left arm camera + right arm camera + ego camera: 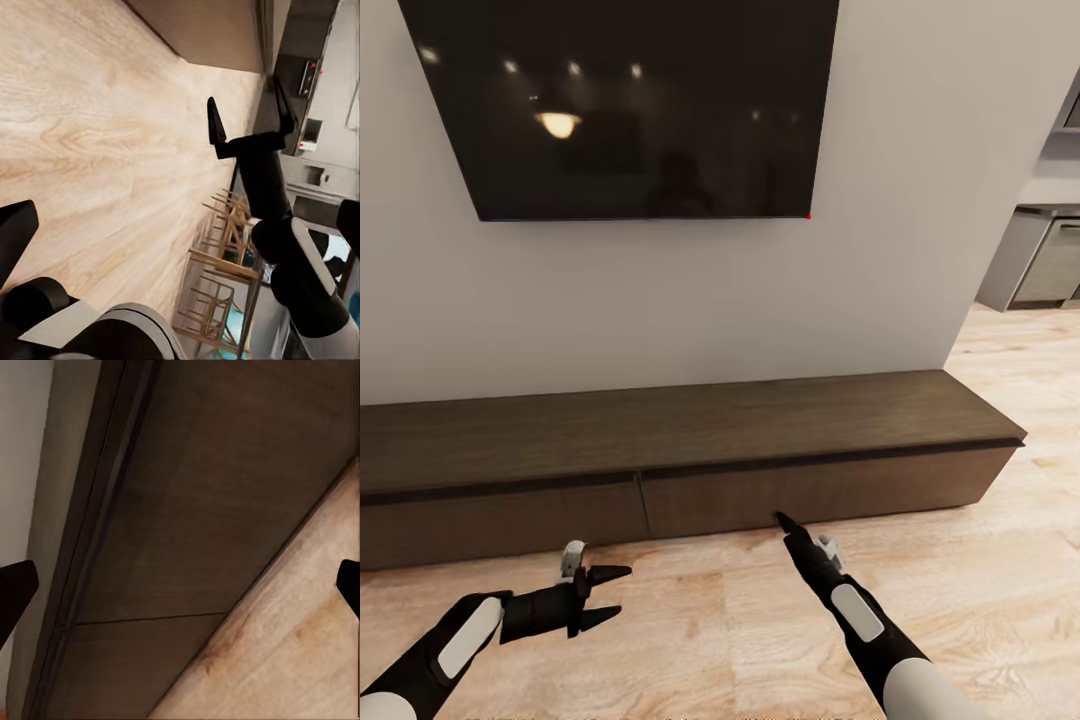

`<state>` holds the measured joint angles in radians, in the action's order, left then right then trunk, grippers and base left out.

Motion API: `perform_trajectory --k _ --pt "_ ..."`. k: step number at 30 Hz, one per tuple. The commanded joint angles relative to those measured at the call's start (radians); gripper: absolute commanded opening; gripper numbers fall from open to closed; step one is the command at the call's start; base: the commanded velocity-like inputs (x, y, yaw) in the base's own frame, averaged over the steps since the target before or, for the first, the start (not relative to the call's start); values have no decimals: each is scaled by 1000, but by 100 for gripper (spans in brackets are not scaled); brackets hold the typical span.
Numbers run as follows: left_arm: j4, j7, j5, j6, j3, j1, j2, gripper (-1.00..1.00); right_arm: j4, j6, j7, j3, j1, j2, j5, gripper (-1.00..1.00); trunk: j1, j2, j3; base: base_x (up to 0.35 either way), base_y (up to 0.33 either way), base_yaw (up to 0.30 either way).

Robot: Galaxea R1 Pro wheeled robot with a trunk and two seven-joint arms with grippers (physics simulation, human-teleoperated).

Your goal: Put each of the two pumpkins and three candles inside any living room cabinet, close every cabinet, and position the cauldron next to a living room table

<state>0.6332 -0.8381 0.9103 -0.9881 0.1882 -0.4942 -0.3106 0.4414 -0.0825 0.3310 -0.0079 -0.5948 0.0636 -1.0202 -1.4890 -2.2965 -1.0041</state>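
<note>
Left black two-finger gripper (603, 596): nearest to us, fingers spread, holding nothing, low over the pale wooden floor (710, 630).
Right black gripper (780, 519): fingers apart and empty, tip just before the right front, we judge to open it.
Long dark-brown wooden cabinet (690, 440): against the wall, both fronts closed.

Lighting: even, bright, soft. Glare: ceiling lamps mirrored in screen (630, 100). Shadows: faint, under cabinet (680, 470). Head view sharp; wrist views slightly soft.
</note>
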Motion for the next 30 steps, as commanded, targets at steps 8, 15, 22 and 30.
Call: perform_trajectory --k 8,15,22,30 --pt "4 -37 -2 -3 47 22 6 100 3 21 68 -31 -1 -3 -121 100 -31 -57 -26 0 0 0" --pt "4 -39 -2 -3 76 23 10 100 4 -27 146 -34 -1 -4 -150 100 -57 -106 -48 0 0 0" --pt "3 -46 -2 -2 79 25 6 100 -6 -35 197 -31 -1 -1 -151 100 -84 -155 -70 0 0 0" --pt "4 -302 -8 33 78 46 -25 100 -7 -34 203 -33 0 -1 -152 100 -111 -203 -92 0 0 0"
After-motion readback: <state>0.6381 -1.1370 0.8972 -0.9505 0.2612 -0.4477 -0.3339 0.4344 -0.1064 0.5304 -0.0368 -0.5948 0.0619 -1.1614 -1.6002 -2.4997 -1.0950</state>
